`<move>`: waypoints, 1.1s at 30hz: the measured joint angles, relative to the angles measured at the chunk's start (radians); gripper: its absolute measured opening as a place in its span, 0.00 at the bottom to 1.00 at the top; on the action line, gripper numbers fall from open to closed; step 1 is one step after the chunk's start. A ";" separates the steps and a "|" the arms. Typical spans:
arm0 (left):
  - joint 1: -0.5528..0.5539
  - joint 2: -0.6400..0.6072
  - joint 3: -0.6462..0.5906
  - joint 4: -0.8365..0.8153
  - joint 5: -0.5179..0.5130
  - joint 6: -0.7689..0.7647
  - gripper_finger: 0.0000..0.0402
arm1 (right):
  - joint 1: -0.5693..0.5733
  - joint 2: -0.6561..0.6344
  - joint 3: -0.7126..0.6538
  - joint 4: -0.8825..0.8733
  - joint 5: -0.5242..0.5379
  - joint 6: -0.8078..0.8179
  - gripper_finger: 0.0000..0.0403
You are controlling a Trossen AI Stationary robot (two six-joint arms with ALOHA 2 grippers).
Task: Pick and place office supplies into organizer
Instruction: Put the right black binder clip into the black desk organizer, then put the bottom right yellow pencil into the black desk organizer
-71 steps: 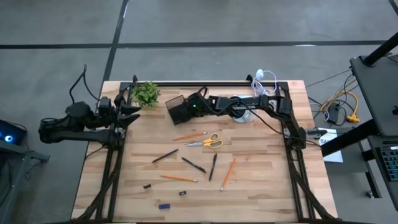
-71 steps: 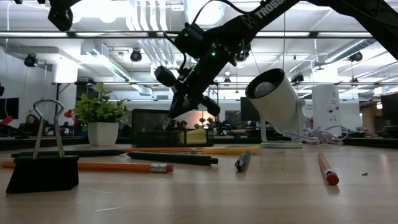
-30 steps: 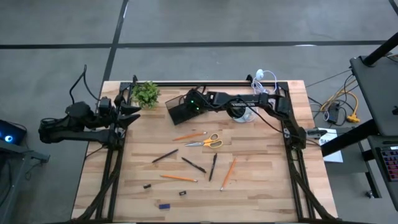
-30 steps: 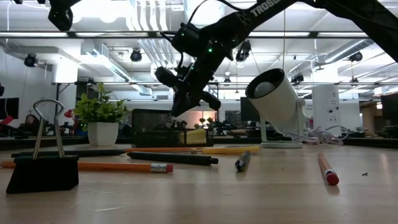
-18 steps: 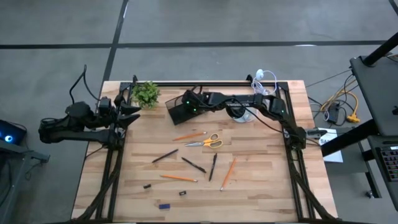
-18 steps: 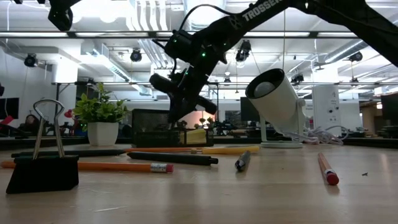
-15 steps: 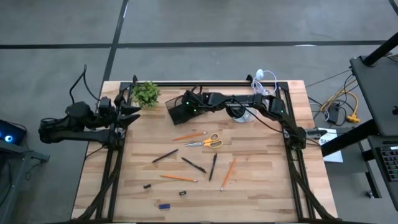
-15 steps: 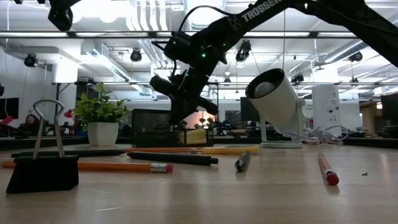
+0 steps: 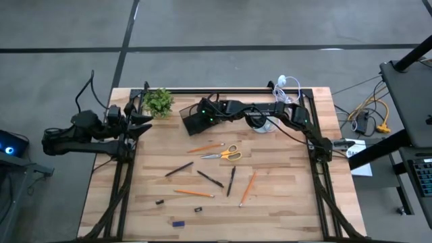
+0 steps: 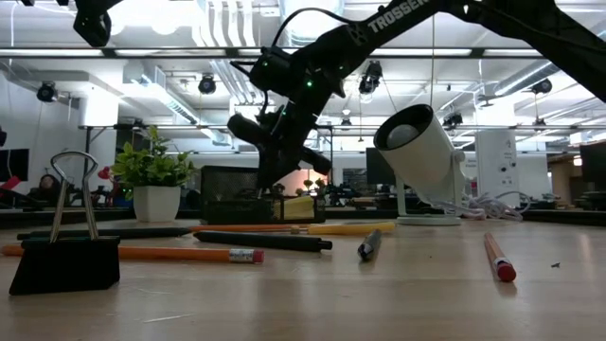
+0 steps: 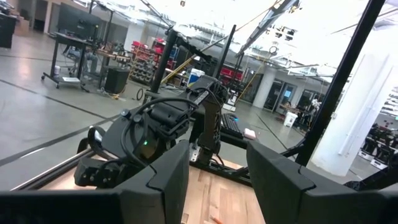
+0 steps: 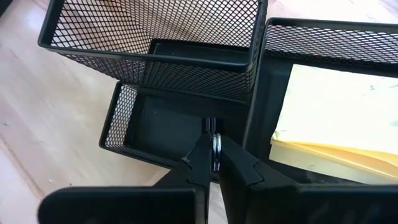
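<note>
The black mesh organizer (image 9: 194, 121) stands at the table's far middle, with a yellow sticky-note block (image 12: 336, 118) in one compartment. My right gripper (image 12: 216, 163) hangs slanting down over the organizer's low front compartment (image 12: 155, 134), shut on a small silvery bit (image 12: 216, 148). Scissors (image 9: 226, 154), orange pencils (image 9: 248, 187) and dark pens (image 9: 210, 178) lie flat on the wood. My left gripper (image 11: 217, 177) waits open at the table's left edge. My right gripper pinches the small silvery bit's edge (image 12: 216, 144) between its two fingertips. The fingers come from above, slanting down toward the organizer. The bit stands edge-on between the tips, clear of the compartment floor below it.
A small green plant (image 9: 158, 101) stands left of the organizer. A white desk lamp (image 10: 421, 152) and a white coiled cable (image 9: 287, 84) are at the far right. A black binder clip (image 10: 66, 256) and tiny bits (image 9: 178, 223) lie near the front edge.
My right gripper has sunk a little toward the organizer and tipped further down, still shut on the silvery bit. Over the last half second it has held still.
</note>
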 joint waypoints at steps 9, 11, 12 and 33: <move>0.000 0.000 0.000 0.000 0.000 0.000 0.36 | 0.000 0.000 0.000 -0.002 -0.007 0.015 0.15; 0.000 0.000 0.000 0.000 0.000 0.000 0.36 | 0.000 0.000 0.000 -0.002 -0.008 0.014 0.18; 0.000 0.000 0.000 0.000 0.000 0.000 0.36 | 0.000 0.000 0.000 -0.002 -0.008 0.014 0.19; 0.000 0.000 0.000 0.000 0.001 -0.001 0.36 | 0.076 -0.013 0.264 -0.084 -0.009 -0.197 0.18</move>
